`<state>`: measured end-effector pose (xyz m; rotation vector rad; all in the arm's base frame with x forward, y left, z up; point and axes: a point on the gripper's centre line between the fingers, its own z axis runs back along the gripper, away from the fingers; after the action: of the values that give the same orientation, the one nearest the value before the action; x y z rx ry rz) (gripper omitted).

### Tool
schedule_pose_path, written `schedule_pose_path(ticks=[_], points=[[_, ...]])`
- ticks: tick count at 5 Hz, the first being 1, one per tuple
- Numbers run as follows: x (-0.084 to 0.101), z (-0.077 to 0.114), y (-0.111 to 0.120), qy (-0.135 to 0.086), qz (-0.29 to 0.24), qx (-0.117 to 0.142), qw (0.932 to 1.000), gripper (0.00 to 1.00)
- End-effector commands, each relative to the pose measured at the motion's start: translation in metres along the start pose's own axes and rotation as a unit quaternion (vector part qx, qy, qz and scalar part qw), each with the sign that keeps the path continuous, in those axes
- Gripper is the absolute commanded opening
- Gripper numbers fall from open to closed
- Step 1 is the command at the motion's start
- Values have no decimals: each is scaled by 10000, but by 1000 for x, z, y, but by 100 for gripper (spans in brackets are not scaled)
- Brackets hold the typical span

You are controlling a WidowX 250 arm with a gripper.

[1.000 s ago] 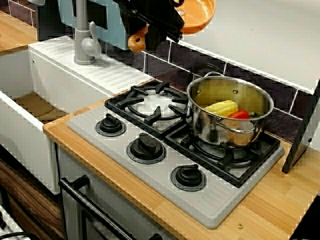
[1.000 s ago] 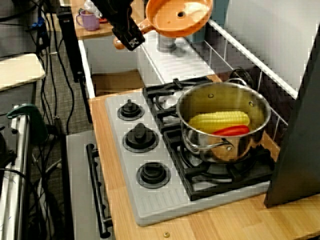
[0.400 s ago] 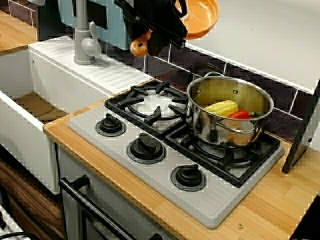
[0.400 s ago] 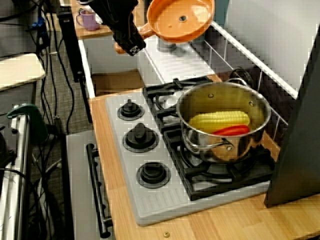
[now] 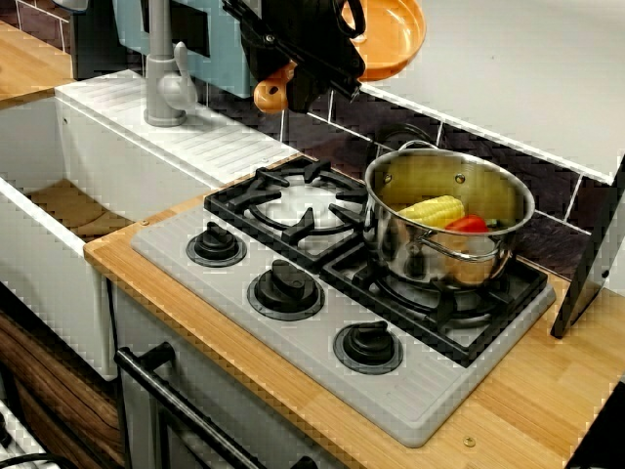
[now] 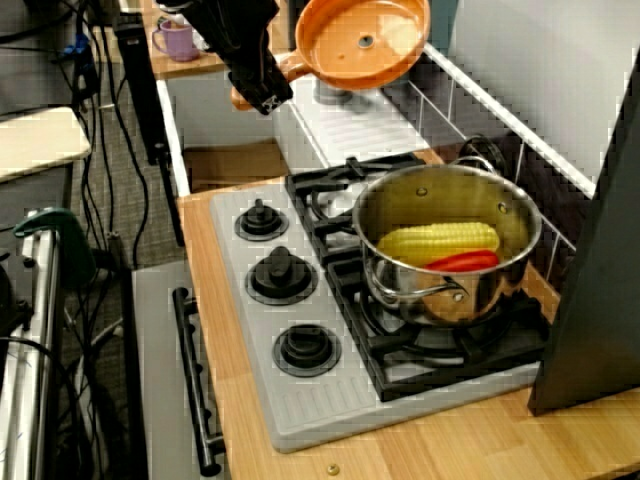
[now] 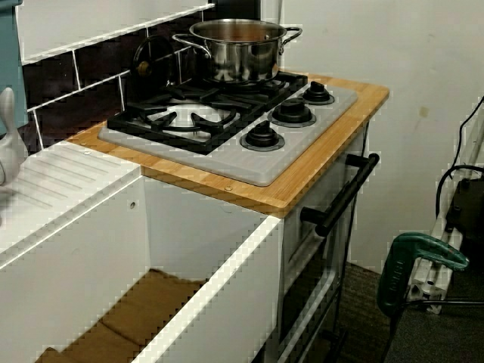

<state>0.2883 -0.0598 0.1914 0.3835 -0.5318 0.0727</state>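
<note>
My black gripper [image 5: 291,76] [image 6: 257,84] is shut on the handle of an orange pan [image 5: 395,37] [image 6: 362,40], held high in the air over the back of the counter between the drainboard and the stove. The pan is tilted, its inside facing the view from the stove's front. Below and to the right, a steel pot [image 5: 439,262] [image 6: 440,297] [image 7: 236,54] stands on the rear right burner with a corn cob [image 5: 433,209] [image 6: 437,239] and a red pepper [image 5: 467,224] [image 6: 462,261] inside. The gripper does not show in the view across the sink.
A grey faucet [image 5: 161,68] stands on the white drainboard beside a deep sink [image 5: 59,210] [image 7: 151,302]. Three black knobs [image 5: 285,285] line the stove's front. A dark panel [image 6: 595,300] leans at the counter's right end. A purple mug [image 6: 178,40] sits behind.
The gripper and pan have shifted slightly down since a second ago, and the pan tilted a little more. Pot and food have not moved.
</note>
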Motion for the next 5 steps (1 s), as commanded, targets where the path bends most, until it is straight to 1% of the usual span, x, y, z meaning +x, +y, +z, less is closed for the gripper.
schedule_pose_path(ticks=[1,3,5], points=[[7,9,8,-92,126,-81,9998,0],[8,7,12,-35,159,-90,9998,0],[11,17,22,52,251,-260,9993,0]])
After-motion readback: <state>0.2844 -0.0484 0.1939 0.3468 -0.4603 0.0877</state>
